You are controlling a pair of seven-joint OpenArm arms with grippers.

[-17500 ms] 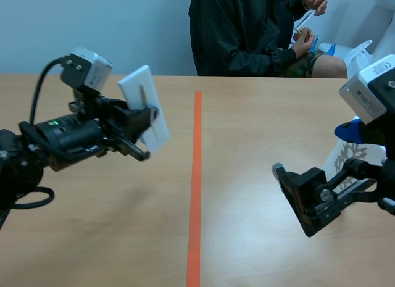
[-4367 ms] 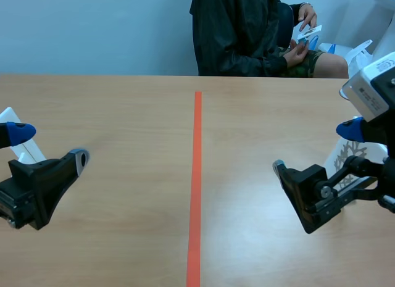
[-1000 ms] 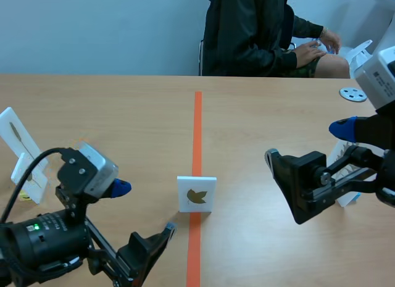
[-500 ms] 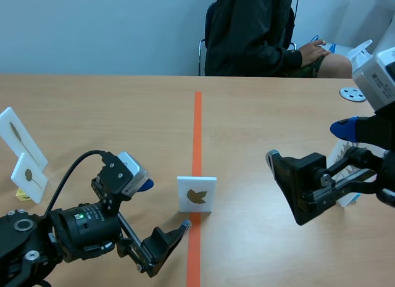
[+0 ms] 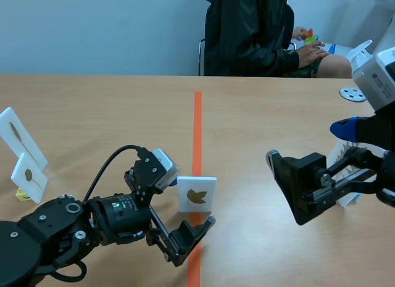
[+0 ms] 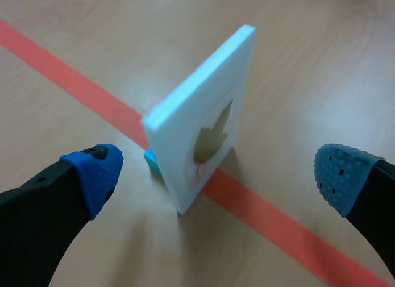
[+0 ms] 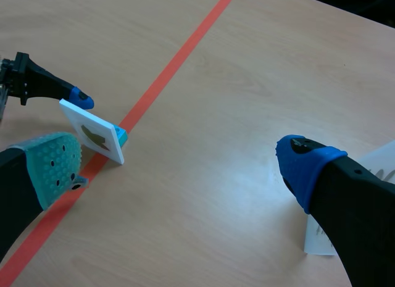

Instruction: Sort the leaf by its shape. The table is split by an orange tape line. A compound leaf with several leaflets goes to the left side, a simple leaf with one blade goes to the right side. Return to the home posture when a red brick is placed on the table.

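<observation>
Centrally, a white leaf card (image 5: 197,194) stands upright on the orange tape line (image 5: 197,123) that splits the wooden table (image 5: 265,114). A small blue-green holder (image 6: 151,160) grips the card's bottom edge, and the card bears 1 brown leaf with a lobed outline.

The left gripper (image 6: 219,174) is low over the table at the card. Its 2 fingers are spread wide, 1 on each side of the card, and neither blue pad touches it. In the left wrist view the card sits between the fingers and slightly ahead of them, edge-on to the camera.

The right gripper (image 7: 182,166) hangs above the right half of the table, well apart from the leaf card. Its fingers are also spread wide with only bare table between them. Just beside its blue-tipped finger stands another white card (image 7: 320,241), mostly hidden, so its picture cannot be made out.

On the far left of the table stand 2 more cards: a tall card (image 5: 21,139) with a slender leaf and a smaller card (image 5: 28,174) with a small oval leaf. A yellow holder (image 5: 23,194) sits at the foot of the smaller one.

A grey disc (image 5: 353,94) lies near the table's far right edge. A person (image 5: 247,28) in dark clothing sits across the table.
</observation>
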